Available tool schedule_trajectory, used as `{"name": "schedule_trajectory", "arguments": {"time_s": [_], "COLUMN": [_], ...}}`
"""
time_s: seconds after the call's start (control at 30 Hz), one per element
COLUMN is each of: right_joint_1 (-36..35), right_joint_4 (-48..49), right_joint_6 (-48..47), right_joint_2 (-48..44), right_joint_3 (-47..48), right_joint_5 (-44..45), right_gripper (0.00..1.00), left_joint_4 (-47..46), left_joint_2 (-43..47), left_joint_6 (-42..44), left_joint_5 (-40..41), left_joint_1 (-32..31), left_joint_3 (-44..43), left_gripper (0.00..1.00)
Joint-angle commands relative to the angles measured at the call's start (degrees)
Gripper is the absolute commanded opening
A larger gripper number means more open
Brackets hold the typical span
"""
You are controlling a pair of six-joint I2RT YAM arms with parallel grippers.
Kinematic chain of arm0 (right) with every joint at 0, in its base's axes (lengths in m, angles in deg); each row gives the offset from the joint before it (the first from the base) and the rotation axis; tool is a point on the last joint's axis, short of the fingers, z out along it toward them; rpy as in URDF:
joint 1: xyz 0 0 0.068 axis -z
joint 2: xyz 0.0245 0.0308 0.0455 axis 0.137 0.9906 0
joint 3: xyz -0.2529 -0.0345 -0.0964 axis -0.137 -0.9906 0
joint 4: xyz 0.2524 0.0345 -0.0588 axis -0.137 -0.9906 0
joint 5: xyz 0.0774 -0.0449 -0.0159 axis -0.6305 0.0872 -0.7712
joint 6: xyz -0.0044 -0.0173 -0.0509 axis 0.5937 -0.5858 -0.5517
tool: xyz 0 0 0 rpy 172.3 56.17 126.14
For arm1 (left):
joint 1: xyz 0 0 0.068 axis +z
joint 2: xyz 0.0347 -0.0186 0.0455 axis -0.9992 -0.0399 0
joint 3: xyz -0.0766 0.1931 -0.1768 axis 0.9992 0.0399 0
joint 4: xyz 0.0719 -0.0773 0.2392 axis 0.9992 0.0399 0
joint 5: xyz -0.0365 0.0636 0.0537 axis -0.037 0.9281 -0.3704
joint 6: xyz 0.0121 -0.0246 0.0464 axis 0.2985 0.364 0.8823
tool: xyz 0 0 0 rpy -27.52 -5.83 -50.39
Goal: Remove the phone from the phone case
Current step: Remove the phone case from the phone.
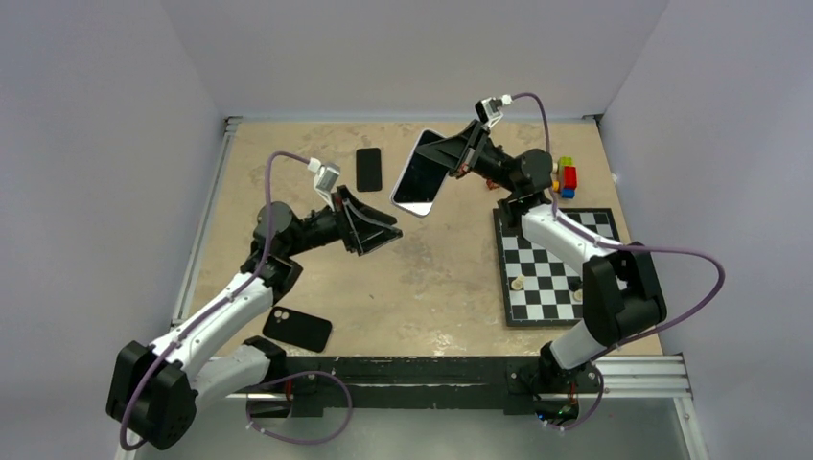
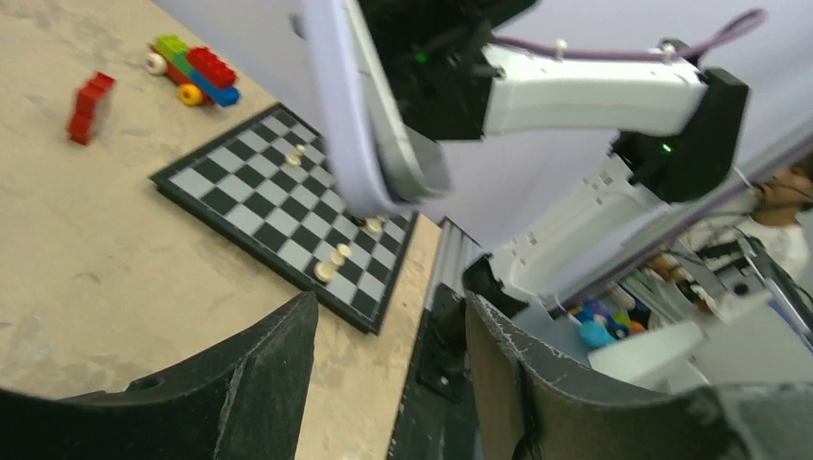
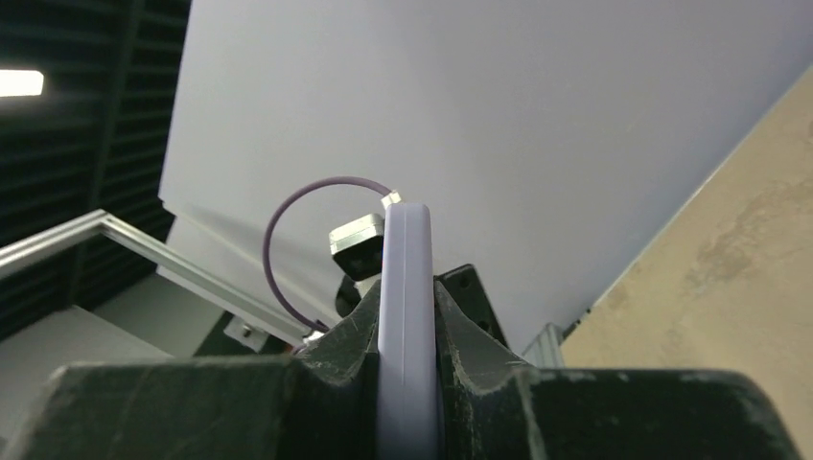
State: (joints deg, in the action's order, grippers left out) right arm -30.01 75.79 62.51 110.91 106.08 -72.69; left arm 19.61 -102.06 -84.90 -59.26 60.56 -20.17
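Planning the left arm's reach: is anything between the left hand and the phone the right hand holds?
Nothing visible: only air lies between the open left hand and the phone, clamped aloft in the right hand.

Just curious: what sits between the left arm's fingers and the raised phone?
Nothing: the top view shows only bare tan tabletop between the left black fingers and the lilac-cased phone.

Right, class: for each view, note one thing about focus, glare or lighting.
Top external: soft, even light, pale sheen on the phone screen. Left wrist: its own fingers and the phone's edge blur; chessboard clearer. Right wrist: bright light strip top left.
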Motion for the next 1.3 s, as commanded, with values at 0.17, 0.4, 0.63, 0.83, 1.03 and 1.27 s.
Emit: {"name": "schedule_trajectory", "arguments": {"time_s": [0.17,0.4,0.63,0.83,1.03,1.27], "right_joint_1": [1.3,1.2,1.3,1.2,1.1,1.1], "right_joint_4": [-5.8,-5.8,-5.7,-5.0,-4.9,-8.8], "right_joint_6": [-13.4,-13.2,-12.7,-12.2,-12.2,-15.4], "right_joint_2": [-4.1,-4.9,-5.7,-5.7,-5.7,-6.5], "right_joint_3": [4.2,2.2,2.2,2.0,1.6,1.5], "right_joint_5": [-8.3,-8.6,-8.7,-8.4,-8.2,-7.3], "right_gripper": [0.00,0.00,0.00,0.00,0.00,0.00], "left_joint_4": [1.1,-3.6,8.3,8.1,4.9,4.2], "left_joint_2": [7.7,6.2,9.6,8.1,5.7,6.0], "left_joint_6": [-10.7,-21.3,-13.2,-13.2,-14.3,-15.1], "left_joint_5": [-11.0,-0.8,6.4,6.9,6.6,7.2], "left_joint_1": [0.3,0.2,0.2,0.1,-0.8,-2.4], "left_joint_3": [-2.6,-1.9,-3.1,-3.0,-3.2,-3.0], "left_gripper": [0.60,0.52,0.56,0.55,0.54,0.52]}}
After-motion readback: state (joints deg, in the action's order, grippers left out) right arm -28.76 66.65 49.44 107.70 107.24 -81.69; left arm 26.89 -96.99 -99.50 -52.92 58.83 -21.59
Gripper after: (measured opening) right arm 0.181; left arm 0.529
